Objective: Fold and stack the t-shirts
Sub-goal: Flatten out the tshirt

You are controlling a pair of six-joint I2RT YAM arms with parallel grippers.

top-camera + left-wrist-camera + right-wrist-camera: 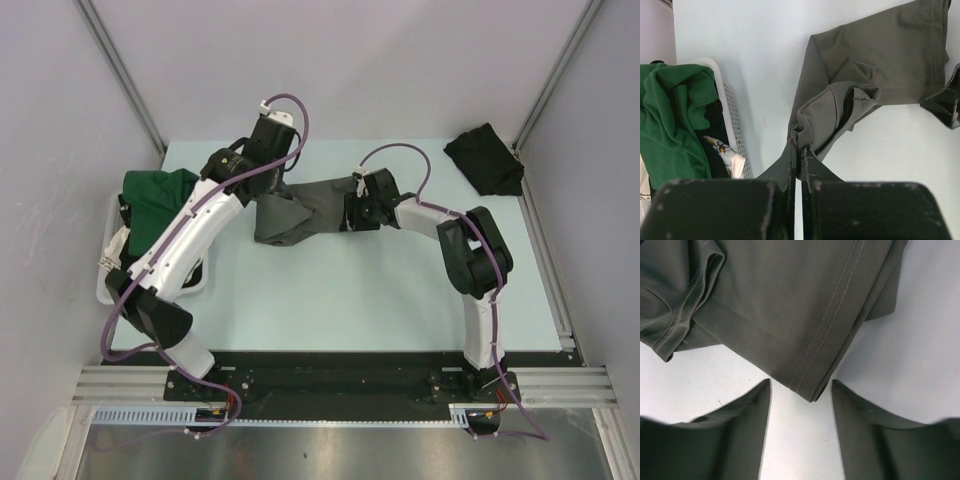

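The left fingers [807, 172] were pinched shut on a bunched edge of the charcoal grey t-shirt [300, 212], which lay crumpled on the surface [330, 300] between the arms. The right fingers [350, 212] stood partly open astride its hemmed corner, apparently not yet gripping it. The dark green t-shirt [155, 195] sat in the white basket [108, 290] at left. The black t-shirt [485, 158] lay at the far right corner.

1st shirt [300, 215] centre; 2nd [155, 195] in basket [735, 130], left; 3rd [485, 160] far-right corner.
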